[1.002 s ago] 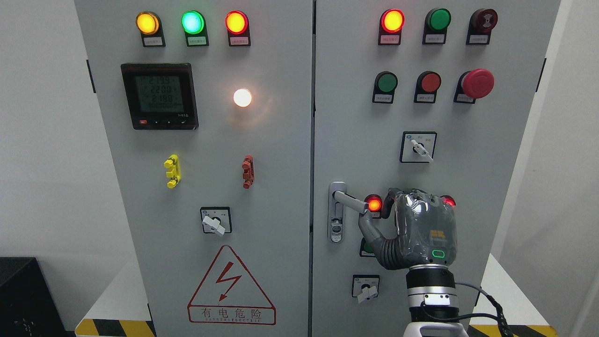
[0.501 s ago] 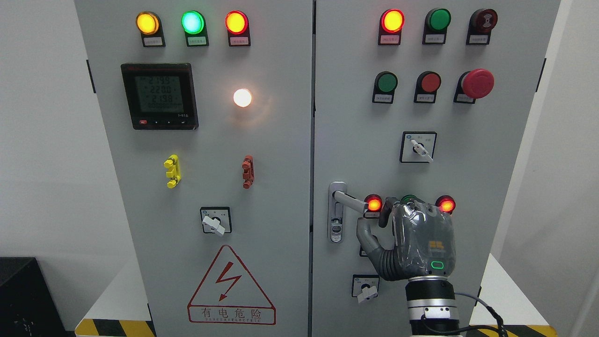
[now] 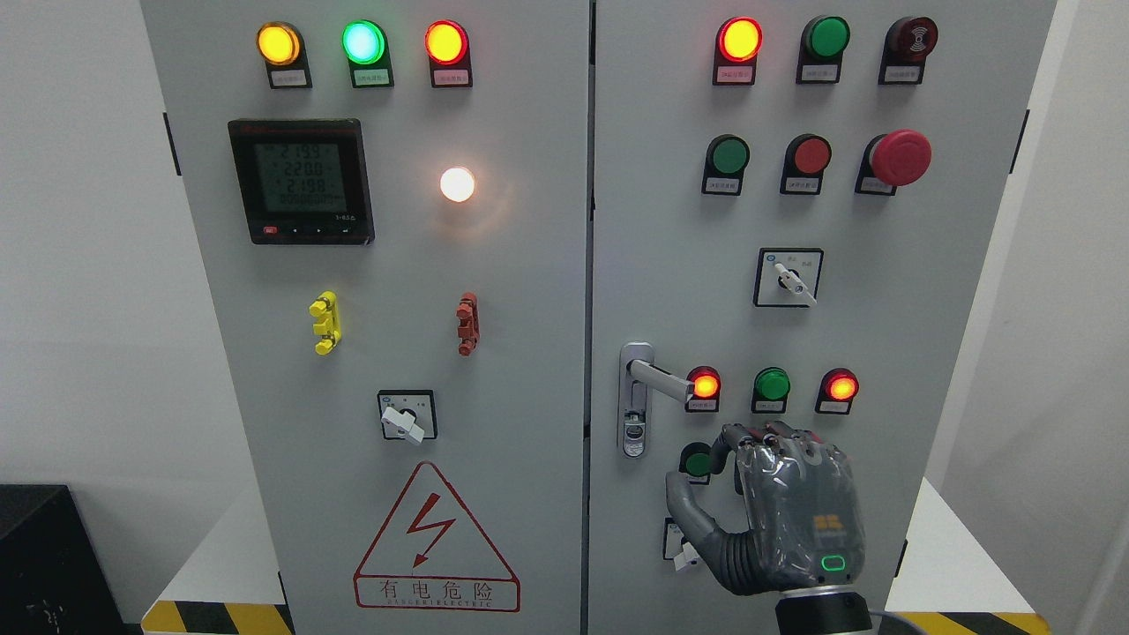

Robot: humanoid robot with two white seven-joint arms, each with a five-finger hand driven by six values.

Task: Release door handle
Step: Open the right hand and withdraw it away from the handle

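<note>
A: Where is the door handle [image 3: 660,379] right now?

B: Right of the frame's middle, on the right-hand cabinet door [image 3: 882,229]. It sticks out from its metal plate [image 3: 634,401] and points right and slightly down, its tip just beside a lit red lamp [image 3: 705,385].

A: And the right hand [image 3: 776,520]?

B: Low in the frame, right of centre, below the handle and clear of it. The thumb [image 3: 684,516] stands out to the left, the fingers [image 3: 776,438] are bent loosely at the top, and nothing sits between them. So it is relaxed and empty, not gripping.

A: Then the release is done?

B: I judge so. There is open panel between hand and handle, and the row of three lamps, red, green [image 3: 772,384] and red, is level with the handle, above the hand. What remains looks like the pull-away.

A: What does that call for?

B: Care with what lies behind the hand. A green button [image 3: 699,462] shows just beside the fingers, and a small white switch knob [image 3: 684,554] is partly hidden by the thumb. The hand should come back away from the door and down without brushing either. I cannot tell how near it hangs to the panel.

A: The left arm?

B: Not in the frame.
</note>
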